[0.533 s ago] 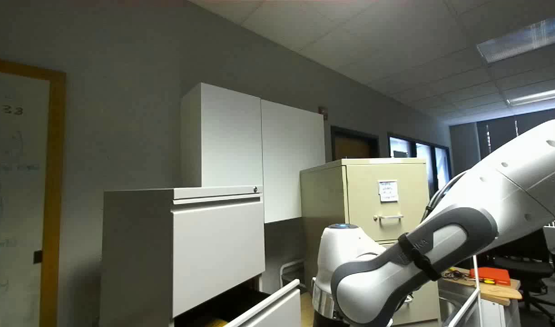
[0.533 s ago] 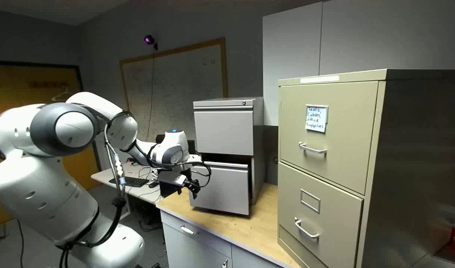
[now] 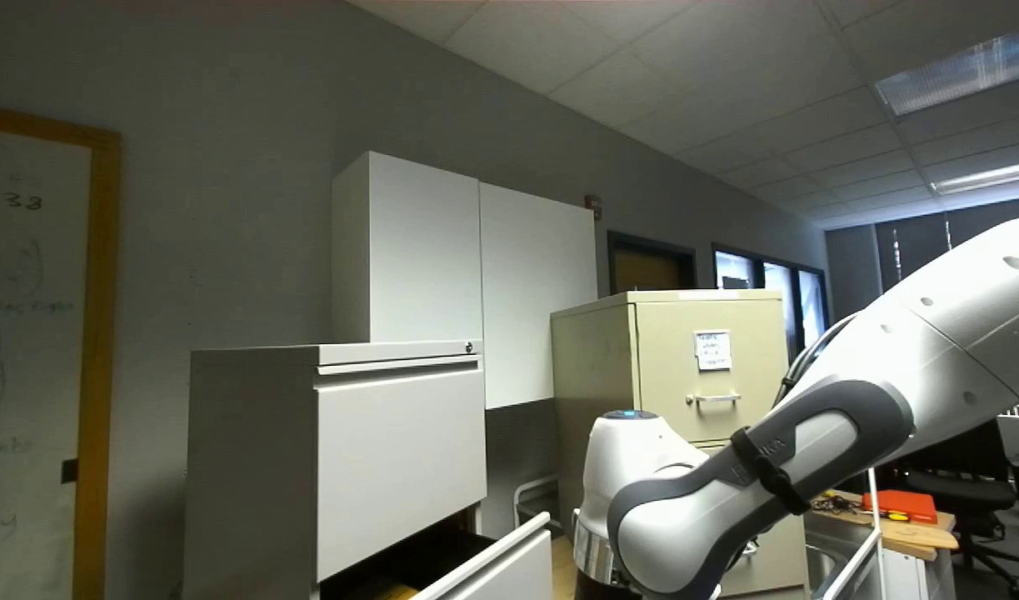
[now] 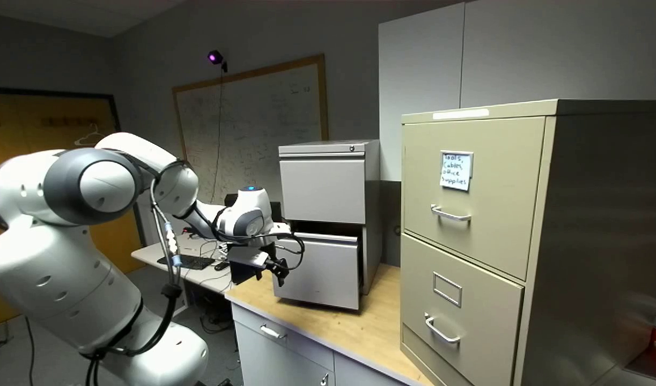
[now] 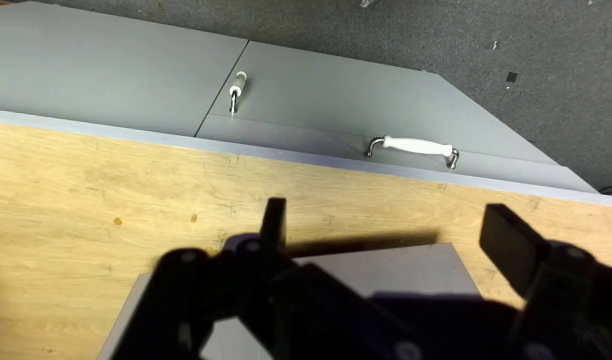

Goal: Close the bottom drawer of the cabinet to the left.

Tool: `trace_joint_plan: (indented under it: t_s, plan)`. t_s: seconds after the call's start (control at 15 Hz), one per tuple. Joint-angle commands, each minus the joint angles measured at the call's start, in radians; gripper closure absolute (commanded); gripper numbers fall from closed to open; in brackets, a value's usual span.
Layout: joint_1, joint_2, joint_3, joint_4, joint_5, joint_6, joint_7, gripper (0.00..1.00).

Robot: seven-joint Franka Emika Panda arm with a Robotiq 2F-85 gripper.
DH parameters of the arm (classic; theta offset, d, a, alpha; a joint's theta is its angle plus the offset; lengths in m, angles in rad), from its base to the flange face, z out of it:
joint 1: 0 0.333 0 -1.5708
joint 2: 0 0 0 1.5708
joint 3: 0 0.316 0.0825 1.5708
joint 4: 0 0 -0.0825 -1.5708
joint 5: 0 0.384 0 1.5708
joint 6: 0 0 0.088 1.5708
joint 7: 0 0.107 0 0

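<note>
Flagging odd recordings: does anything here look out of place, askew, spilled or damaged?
The bottom drawer sticks out of the grey file cabinet while the drawer above sits shut. A small dark square and pale scraps lie on the floor in the wrist view, too small to identify. No spill or damage shows.

In an exterior view, right of centre in the frame, the label [image 4: 456, 170] on the beige cabinet [image 4: 502, 236] reads "Tools, Cables, office Supplies". In an exterior view, the same label [image 3: 713, 351] is blurred. There the whiteboard [image 3: 26, 367] carries two digits at upper left, 33 or 38, and a scrawl ending in "ay" at lower left; its other writing is too faint. At lower right, "KA" stands on the arm [image 3: 842, 425] beside a black strap [image 3: 767, 471].
</note>
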Motion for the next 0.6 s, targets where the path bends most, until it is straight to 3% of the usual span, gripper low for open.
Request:
trace_joint_plan:
  t_s: [0.0, 0.4, 0.47, 0.53]
  plan:
    - [-0.016, 0.006, 0.009, 0.005, -0.030, 0.015, 0.029, 0.00]
    - [-0.084, 0.070, 0.030, 0.054, -0.162, 0.122, 0.093, 0.00]
    - [-0.095, 0.089, 0.031, 0.070, -0.180, 0.146, 0.100, 0.05]
    - [-0.099, 0.106, 0.027, 0.084, -0.187, 0.170, 0.099, 0.25]
